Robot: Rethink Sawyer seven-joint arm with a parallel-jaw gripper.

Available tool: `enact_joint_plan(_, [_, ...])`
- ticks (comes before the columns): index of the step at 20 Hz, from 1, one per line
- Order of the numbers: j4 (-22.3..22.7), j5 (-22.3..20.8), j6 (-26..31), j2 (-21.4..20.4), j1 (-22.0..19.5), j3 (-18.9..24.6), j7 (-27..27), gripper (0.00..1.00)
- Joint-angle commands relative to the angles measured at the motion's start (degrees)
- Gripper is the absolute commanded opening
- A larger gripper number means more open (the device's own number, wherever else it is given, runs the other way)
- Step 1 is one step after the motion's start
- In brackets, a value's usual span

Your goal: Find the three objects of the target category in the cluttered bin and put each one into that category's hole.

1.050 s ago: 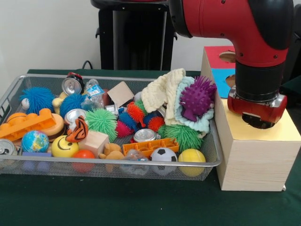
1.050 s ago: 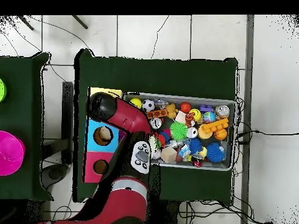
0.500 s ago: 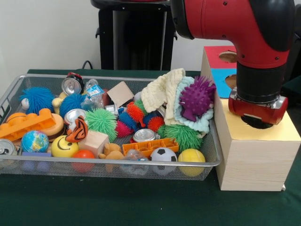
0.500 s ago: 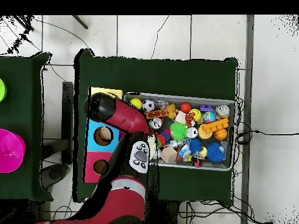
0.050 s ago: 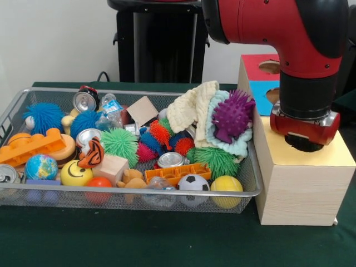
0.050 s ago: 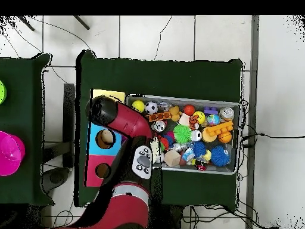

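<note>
Front view: the red arm's gripper (image 5: 303,142) sits over the yellow hole of the wooden box (image 5: 303,183), beside the wire bin (image 5: 247,192); its fingers' state I cannot tell

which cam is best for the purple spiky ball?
Front view. The purple spiky ball sits in plain sight on the pale cloths at the bin's end nearest the wooden box. In the overhead view the red arm covers that corner, so the ball isn't visible.
</note>
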Motion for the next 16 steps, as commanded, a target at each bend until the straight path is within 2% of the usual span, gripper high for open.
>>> enact_joint_plan(1, [14.2,-2.9,2.7,-2.6,-4.8,-0.2,8.4,0.0])
enact_joint_plan(6, [15.1,-3.2,5.9,-5.9,-5.3,-0.7,8.0,0.0])
enact_joint_plan(13, [15.5,-3.4,3.8,-5.4,-5.8,0.3,7.8,0.0])
enact_joint_plan(14, [15.3,-3.5,4.0,-5.3,-6.1,0.5,7.6,1.0])
enact_joint_plan(16, [15.4,-3.4,3.0,-5.3,-6.2,0.6,7.6,1.0])
